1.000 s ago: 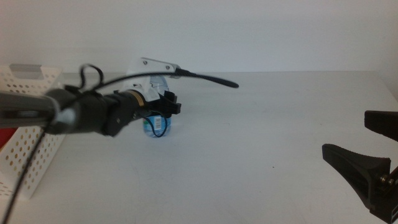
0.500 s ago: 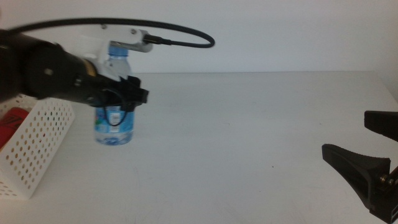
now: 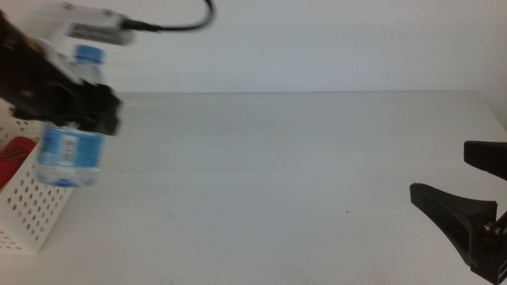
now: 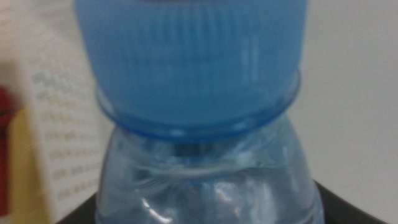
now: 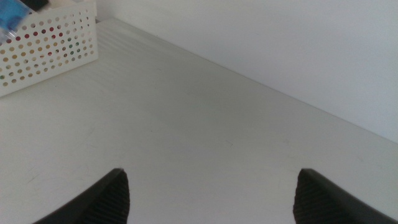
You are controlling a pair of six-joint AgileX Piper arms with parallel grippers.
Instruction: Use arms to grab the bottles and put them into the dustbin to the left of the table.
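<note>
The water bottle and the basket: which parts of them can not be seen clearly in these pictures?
- Water bottle: blurred by motion in the middle view; its label is unreadable. The left wrist view shows only its blue cap and neck.
- Left gripper: a dark blur around the bottle.
- Dustbin: cut by the picture's left edge.
- Red object inside: mostly hidden by the wall.

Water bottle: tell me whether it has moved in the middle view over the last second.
Yes. The water bottle, gripped by the left gripper, has been lifted off the table and carried left, now at the dustbin edge.
</note>
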